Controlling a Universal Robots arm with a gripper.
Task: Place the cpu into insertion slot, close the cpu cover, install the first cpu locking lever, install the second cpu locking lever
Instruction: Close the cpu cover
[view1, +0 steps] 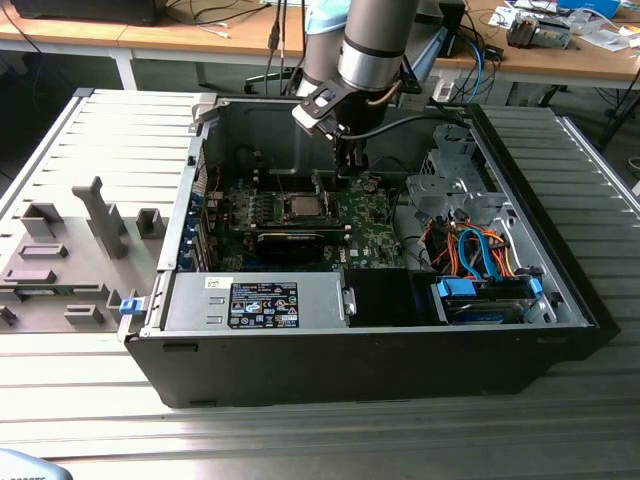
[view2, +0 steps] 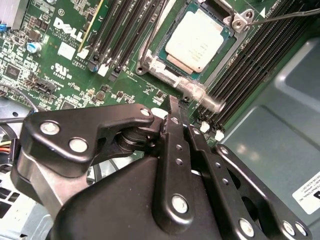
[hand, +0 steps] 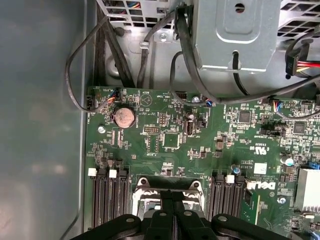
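Observation:
The cpu (view2: 197, 37), silver-grey on top, lies flat in the insertion slot (view2: 170, 62) on the green motherboard (view2: 65, 65). The cpu cover (view2: 150, 64), a silver frame, stands raised at the side of the chip towards my fingers. A thin wire lever (view2: 285, 16) runs off from the slot's corner bracket. My gripper (view2: 175, 106) is shut with nothing between its fingers, its tip just off the hinge side of the slot. The exterior view has the gripper (view1: 350, 172) hanging inside the case, right of the slot (view1: 301, 206). The gripper (hand: 172, 197) partly hides the cover (hand: 167, 186).
Long black memory slots (view2: 125, 35) flank the socket on both sides. A metal drive cage (hand: 235, 35) with black cables (hand: 180, 55) hangs over the board's far end. The open black case (view1: 560, 300) holds a power supply (view1: 260, 305) and orange and blue cables (view1: 480, 255).

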